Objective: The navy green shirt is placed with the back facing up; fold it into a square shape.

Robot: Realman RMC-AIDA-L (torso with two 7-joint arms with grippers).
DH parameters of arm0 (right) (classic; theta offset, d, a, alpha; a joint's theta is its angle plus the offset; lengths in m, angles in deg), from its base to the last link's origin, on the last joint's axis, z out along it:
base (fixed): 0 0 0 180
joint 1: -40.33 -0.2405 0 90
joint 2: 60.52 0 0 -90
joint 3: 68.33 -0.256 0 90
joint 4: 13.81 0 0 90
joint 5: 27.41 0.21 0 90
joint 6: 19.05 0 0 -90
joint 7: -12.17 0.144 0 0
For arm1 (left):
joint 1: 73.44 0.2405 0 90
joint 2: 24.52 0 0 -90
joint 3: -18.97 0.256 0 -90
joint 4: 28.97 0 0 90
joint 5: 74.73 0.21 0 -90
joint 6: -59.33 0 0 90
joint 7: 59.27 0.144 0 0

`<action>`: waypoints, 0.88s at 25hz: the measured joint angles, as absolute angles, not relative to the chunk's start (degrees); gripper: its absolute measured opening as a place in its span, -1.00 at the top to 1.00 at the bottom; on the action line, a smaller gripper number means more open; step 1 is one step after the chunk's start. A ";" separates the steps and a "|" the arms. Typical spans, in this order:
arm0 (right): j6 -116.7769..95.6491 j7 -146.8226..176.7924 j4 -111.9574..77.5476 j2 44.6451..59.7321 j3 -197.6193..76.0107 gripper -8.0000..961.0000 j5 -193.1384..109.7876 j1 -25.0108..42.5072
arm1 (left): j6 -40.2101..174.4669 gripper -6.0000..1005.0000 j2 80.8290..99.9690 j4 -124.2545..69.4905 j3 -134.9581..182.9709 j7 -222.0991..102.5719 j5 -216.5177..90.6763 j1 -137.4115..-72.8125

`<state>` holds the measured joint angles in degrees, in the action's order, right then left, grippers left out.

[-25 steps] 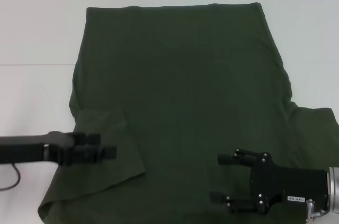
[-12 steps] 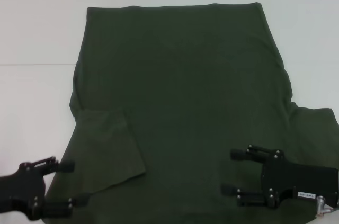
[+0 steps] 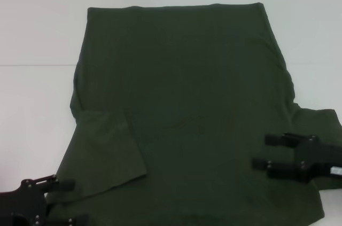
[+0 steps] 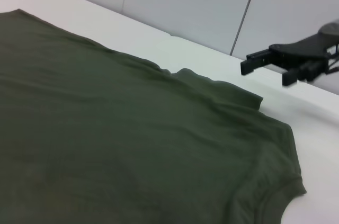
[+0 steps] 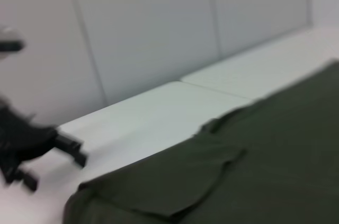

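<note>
The left tool has pulled back toward the shirt's near left corner and the right tool has moved toward the sleeve on the right since a moment ago. Left tool (image 3: 67, 202) sits at the near left corner, its two black fingers spread apart, nothing between them. Right tool (image 3: 263, 152) hovers over the near right side, fingers also spread and empty; a small pale label shows on its body, too small to read. Between and beyond the tools, the navy green shirt (image 3: 181, 98) lies flat on the white bench (image 3: 37, 33), plain matte dark olive cloth. Beside the left tool, the sleeve (image 3: 109, 151) is folded inward over the body.
</note>
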<state>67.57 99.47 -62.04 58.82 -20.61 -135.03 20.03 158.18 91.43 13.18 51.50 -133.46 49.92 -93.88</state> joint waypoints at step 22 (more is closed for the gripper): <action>75.71 167.12 -81.77 56.51 -32.17 -0.80 -182.16 9.56 | 160.69 -0.87 91.59 13.74 51.93 -133.51 50.44 -96.74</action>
<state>75.71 167.12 -81.77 56.51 -32.17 -182.16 9.56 160.69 91.59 13.74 51.93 -133.51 50.44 -96.74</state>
